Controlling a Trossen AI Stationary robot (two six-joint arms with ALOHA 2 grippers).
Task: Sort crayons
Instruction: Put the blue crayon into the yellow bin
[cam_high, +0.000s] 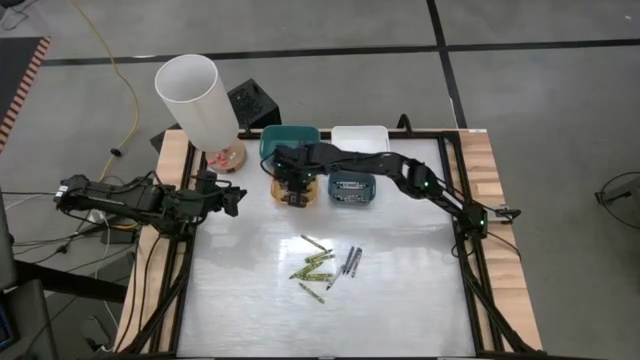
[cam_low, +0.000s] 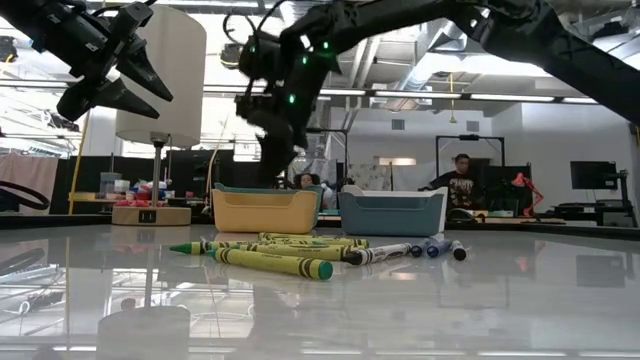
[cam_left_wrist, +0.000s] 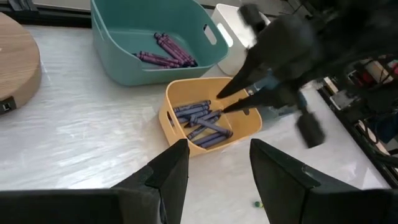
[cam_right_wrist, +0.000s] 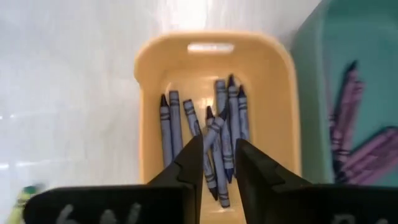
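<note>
Nearest the front of the desk (cam_high: 400, 310) lies the unsorted heap: yellow-green crayons (cam_high: 314, 268) fanned together, with a few grey and blue crayons (cam_high: 348, 262) just beside them on the right arm's side. Farther back, the left tool (cam_high: 232, 199) hangs above the desk near its own edge, fingers partly open and holding nothing, pointed toward the bins. Beyond it, the right tool (cam_right_wrist: 217, 163) is poised directly over the yellow bin (cam_right_wrist: 147, 112), its fingers set narrowly apart with nothing visibly between them; below lies a loose pile of blue-violet crayons (cam_right_wrist: 217, 134) on the bin floor. Next to that bin sits the blue bin (cam_high: 352, 188), and behind the pair the teal bin (cam_left_wrist: 118, 43) holding dark purple crayons (cam_left_wrist: 166, 53), with a white bin (cam_high: 360, 136) beside it. A lamp with a white shade (cam_high: 196, 100) stands at the far corner, on the left arm's side. The risk from here, as I judge it, is the right tool dropping lower and catching the bin wall or a crayon already inside, dragging it out or tipping the light bin; the left arm reaching in at once could also collide with the right.
</note>
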